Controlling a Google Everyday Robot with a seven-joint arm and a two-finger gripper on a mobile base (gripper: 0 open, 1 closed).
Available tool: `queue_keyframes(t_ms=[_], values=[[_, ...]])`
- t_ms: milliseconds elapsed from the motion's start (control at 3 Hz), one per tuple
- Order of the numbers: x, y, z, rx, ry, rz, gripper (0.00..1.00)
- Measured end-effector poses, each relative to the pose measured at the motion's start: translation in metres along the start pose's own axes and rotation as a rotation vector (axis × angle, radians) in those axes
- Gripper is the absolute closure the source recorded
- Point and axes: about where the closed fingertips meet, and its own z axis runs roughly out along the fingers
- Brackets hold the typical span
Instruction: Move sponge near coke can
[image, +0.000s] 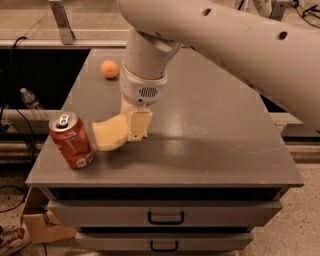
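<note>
The pale yellow sponge (109, 133) hangs in my gripper (134, 125), held at its right end and drooping left just above the grey table. The gripper's cream fingers (138, 124) are shut on it. The red-orange coke can (71, 140) stands upright near the table's front left corner, a short gap left of the sponge's free end. My large white arm comes down from the upper right and hides part of the table behind it.
A small orange ball (109, 69) lies at the back left of the grey table (210, 145). The table has drawers below its front edge. A plastic bottle (31, 100) and cables lie off the left side.
</note>
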Motion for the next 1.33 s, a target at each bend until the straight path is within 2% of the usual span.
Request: queue_keyframes(t_ms=[667, 1333], values=[[-0.0017, 0.0000, 0.0006, 0.003, 0.000, -0.003, 0.59], [-0.0034, 0.0002, 0.0011, 0.005, 0.000, -0.007, 0.12]])
